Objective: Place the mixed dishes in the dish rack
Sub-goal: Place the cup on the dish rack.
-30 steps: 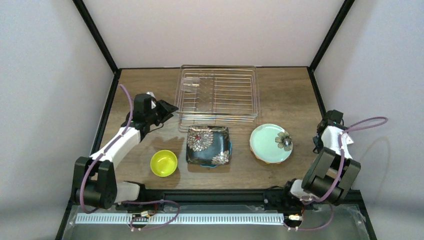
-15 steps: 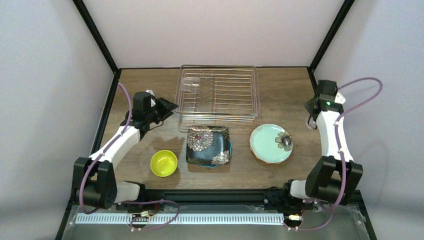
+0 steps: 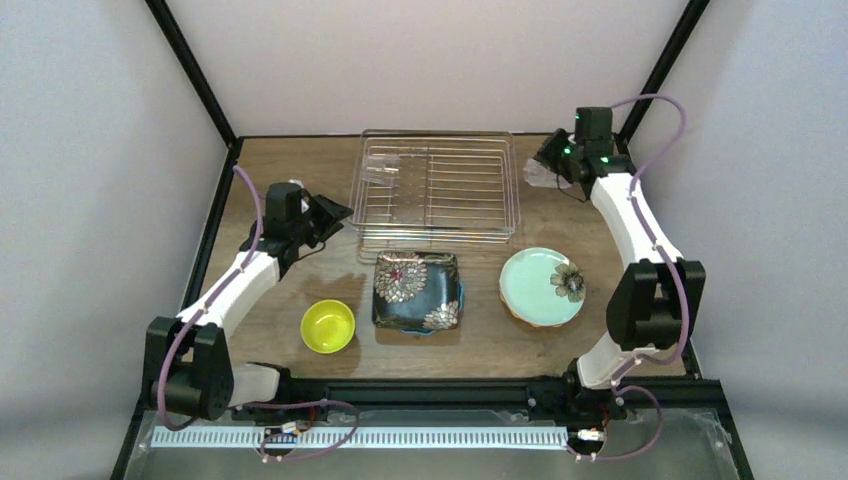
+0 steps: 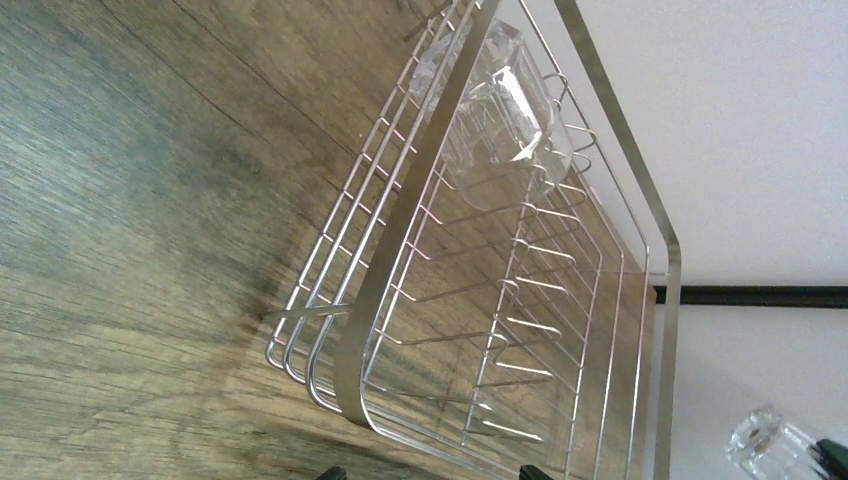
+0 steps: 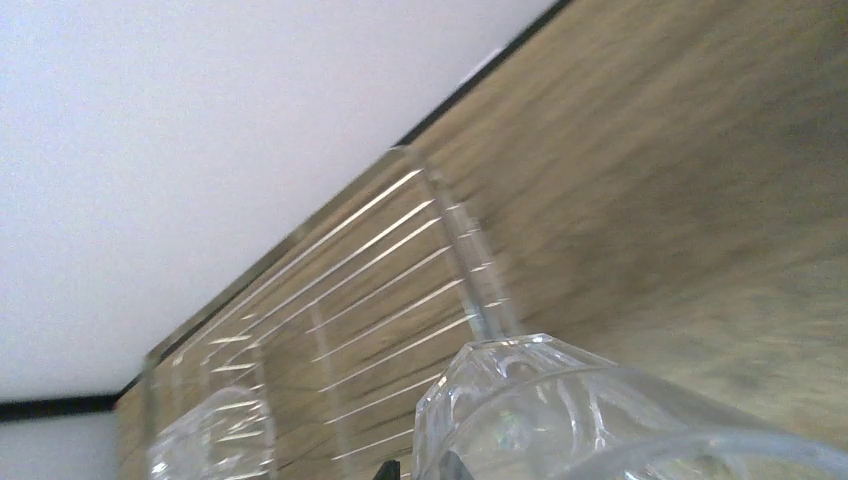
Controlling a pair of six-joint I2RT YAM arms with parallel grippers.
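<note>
Three dishes lie closest to the arm bases on the wooden table (image 3: 300, 170). The small yellow-green bowl (image 3: 328, 326) sits well back from the left gripper (image 3: 338, 214), almost straight behind it. The black square floral plate (image 3: 416, 290) lies behind that gripper and off to its right, its far edge just short of the rack's near rim. The round mint flower plate (image 3: 535, 285) lies flat, well behind the right gripper (image 3: 552, 172) and a little to its left.

Further in, the left gripper hangs with its jaws spread wide and nothing between them. It is aimed to its right at the near left corner of the dish rack (image 3: 437, 236). Whether its tips touch the wire I cannot tell. In its wrist view the silvery rack (image 4: 400, 230) stretches away ahead of it. A second glass (image 4: 500, 120) lies tipped among the prongs in the far left corner (image 3: 381, 172), ahead of this gripper and beyond it.

Farthest off, the right gripper is clenched on a clear glass (image 3: 538, 176). The glass is held up off the table, just outside the rack's far right corner. It sticks out to the gripper's left, toward the rack. In the right wrist view it fills the lower part (image 5: 600, 420), with the rack's wires (image 5: 440, 215) beyond it. The left wrist view shows it raised against the wall (image 4: 765, 445).
</note>
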